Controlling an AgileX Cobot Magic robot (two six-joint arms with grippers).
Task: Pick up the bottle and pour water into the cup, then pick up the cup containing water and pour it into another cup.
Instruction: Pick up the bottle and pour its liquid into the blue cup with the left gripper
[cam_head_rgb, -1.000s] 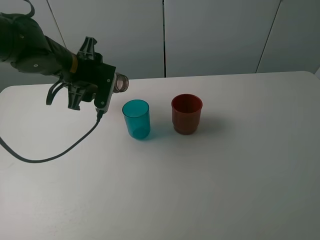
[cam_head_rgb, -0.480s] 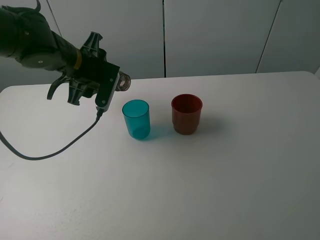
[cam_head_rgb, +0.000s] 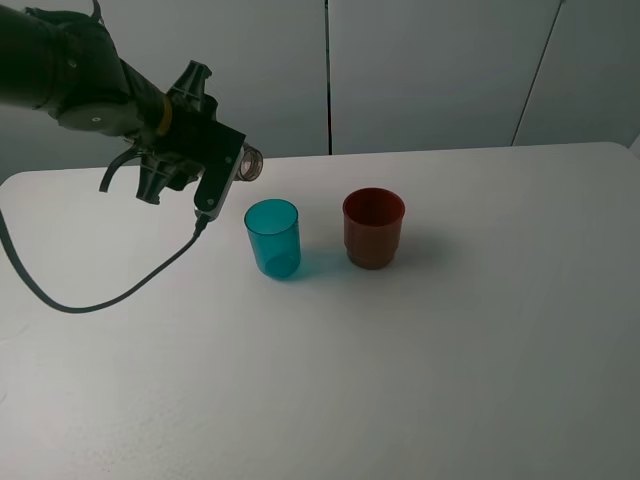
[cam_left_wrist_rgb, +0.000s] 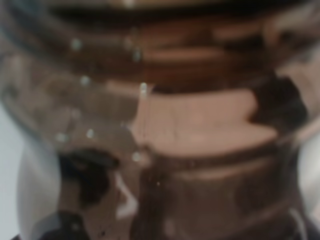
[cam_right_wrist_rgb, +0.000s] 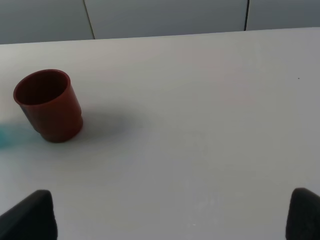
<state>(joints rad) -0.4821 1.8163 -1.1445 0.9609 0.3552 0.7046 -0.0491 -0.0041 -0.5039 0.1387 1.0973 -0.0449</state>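
The bottle lies almost on its side in the left pincer, which is clamped tight round its body. From the high view only the open neck pokes out past the jaws. The left wrist view is filled with brownish plastic beaded with droplets. I see no stream leaving the mouth, and I cannot tell how much water is inside.

The mouth hangs in the air just over the left rim of the teal cup. With the bottle tipped this far, any water reaching the neck should fall into the cup. A wet, smooth bottle might twist or slide in the grip as it is tipped. If the neck or the pincer comes too low, it could knock the light, slim cup over.

The red cup stands near the teal cup, at its three o'clock, so a toppling tumbler might strike it. The cable trails from the arm onto the bench at about eight o'clock of the teal cup and could drag. The right pincer is spread wide, holds nothing, and is well apart from the red cup.
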